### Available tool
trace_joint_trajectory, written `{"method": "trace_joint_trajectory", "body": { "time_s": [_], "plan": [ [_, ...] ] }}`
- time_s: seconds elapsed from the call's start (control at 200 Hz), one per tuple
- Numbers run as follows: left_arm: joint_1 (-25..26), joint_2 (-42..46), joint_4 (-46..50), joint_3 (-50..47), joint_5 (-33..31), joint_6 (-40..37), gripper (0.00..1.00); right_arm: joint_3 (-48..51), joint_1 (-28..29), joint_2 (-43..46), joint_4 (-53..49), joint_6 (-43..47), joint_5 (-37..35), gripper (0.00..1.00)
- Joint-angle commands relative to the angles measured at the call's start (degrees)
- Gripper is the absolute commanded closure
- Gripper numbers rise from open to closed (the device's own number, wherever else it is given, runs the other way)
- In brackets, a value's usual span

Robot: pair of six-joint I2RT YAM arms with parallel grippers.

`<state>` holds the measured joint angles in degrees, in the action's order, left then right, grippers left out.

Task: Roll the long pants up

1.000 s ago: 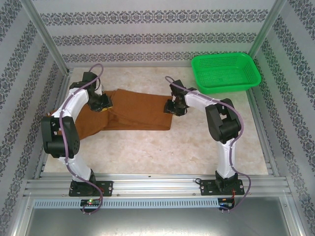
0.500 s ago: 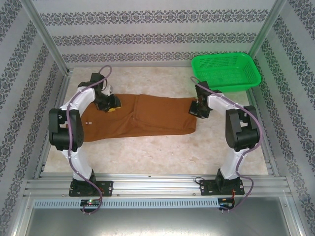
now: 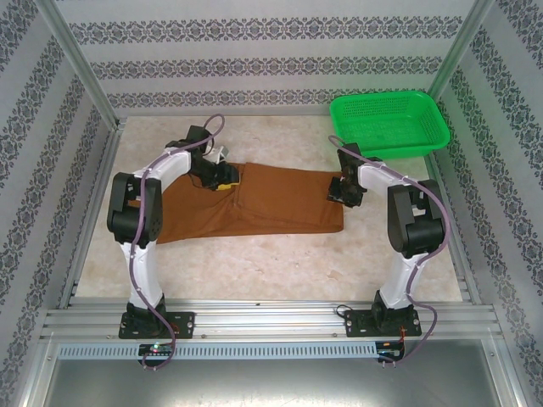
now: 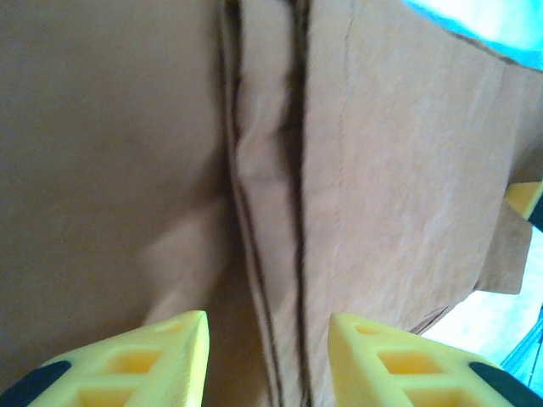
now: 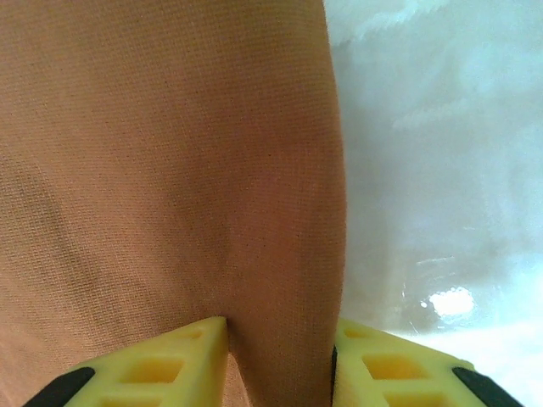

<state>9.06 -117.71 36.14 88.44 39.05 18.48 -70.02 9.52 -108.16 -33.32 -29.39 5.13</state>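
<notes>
Pants lie spread flat across the pale surface: the long pants run left to right through its middle, and their left part slants toward the near left, partly hidden behind the left arm. A crease crosses the cloth from far to near, just right of the left end effector, which sits on the far edge of the cloth, left of its middle. From the left wrist, its yellow fingers stand a little apart with a ridge of stacked seams and folded layers running between them (not clenched on that ridge, as far as the view shows). The right end effector sits at the right end of the pants, toward the far corner. From the right wrist, its yellow fingers pinch the rounded side edge of the cloth, which rises smooth beyond them, with bare glossy surface to the right. A green mesh basket stands at the far right, apart from the cloth.
</notes>
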Motion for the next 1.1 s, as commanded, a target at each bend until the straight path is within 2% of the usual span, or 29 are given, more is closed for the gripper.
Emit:
{"method": "trace_joint_trajectory", "body": {
  "time_s": [0.0,0.28,0.31,0.37,0.4,0.535,0.724,0.884,1.014,1.099],
  "plan": [
    [1.16,-2.07,-1.18,2.58,2.98,0.93,0.58,1.44,0.52,-0.21,0.44,0.05,2.42,0.65],
    [4.69,-7.40,0.89,9.70,5.90,0.79,0.62,1.47,0.63,-0.47,0.68,0.29,2.78,0.65],
    [5.03,-7.57,0.96,10.26,6.02,0.90,0.67,1.54,0.60,-0.41,0.76,0.35,2.78,0.65],
    [5.29,-7.73,2.01,11.17,5.57,1.03,0.92,1.88,0.68,-0.13,0.89,0.08,2.69,0.65],
    [5.30,-7.44,3.14,11.48,4.13,1.21,1.00,1.98,0.69,0.02,0.91,-0.02,2.61,0.65],
    [5.15,0.18,6.20,7.56,-4.27,1.10,1.00,2.43,0.50,1.22,0.84,-0.32,1.20,0.64],
    [2.68,14.81,13.77,3.16,-8.71,1.52,1.00,-0.28,0.02,1.52,-0.34,0.20,0.78,0.55],
    [-3.72,23.76,21.78,1.81,-11.84,0.13,1.00,-4.17,-0.03,-0.74,-1.40,0.83,2.74,0.51],
    [-13.64,28.46,26.39,0.18,-13.70,-1.12,1.00,-6.43,-0.07,-2.80,-1.14,0.97,4.47,0.49],
    [-20.91,28.96,28.27,-1.02,-18.19,-2.43,1.00,-7.94,0.05,-4.17,-0.96,1.04,5.77,0.49]
  ]
}}
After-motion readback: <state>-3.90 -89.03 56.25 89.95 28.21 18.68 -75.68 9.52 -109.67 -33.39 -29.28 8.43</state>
